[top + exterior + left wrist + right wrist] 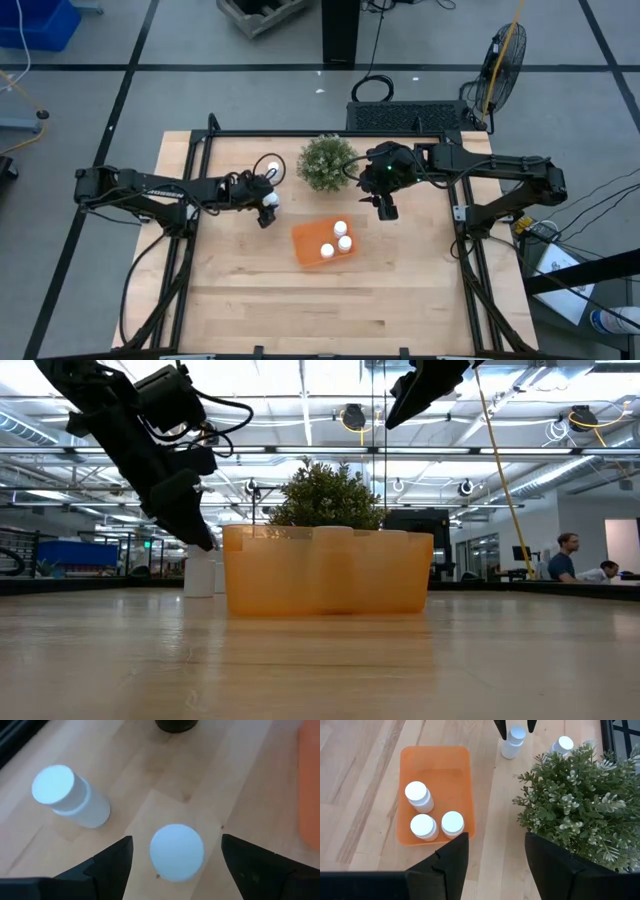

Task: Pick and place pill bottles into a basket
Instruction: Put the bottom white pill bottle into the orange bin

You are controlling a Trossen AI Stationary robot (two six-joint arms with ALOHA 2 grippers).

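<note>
The orange basket (323, 243) stands mid-table and holds three white pill bottles (422, 810). It also shows in the low view (330, 572). A fourth bottle (176, 852) stands upright on the table, between the open fingers of my left gripper (176, 842), which point down around it without touching. This bottle and gripper also show in the high view (268, 208). A fifth bottle (70, 795) (273, 167) stands upright on the table, farther back beside the plant. My right gripper (386, 207) is open and empty, above the table to the right of plant and basket.
A round bushy green plant (327, 163) stands at the far middle, just behind the basket and between the two arms. Bare wooden table (330, 300) lies on the near side of the basket. People sit in the room beyond the table (567, 555).
</note>
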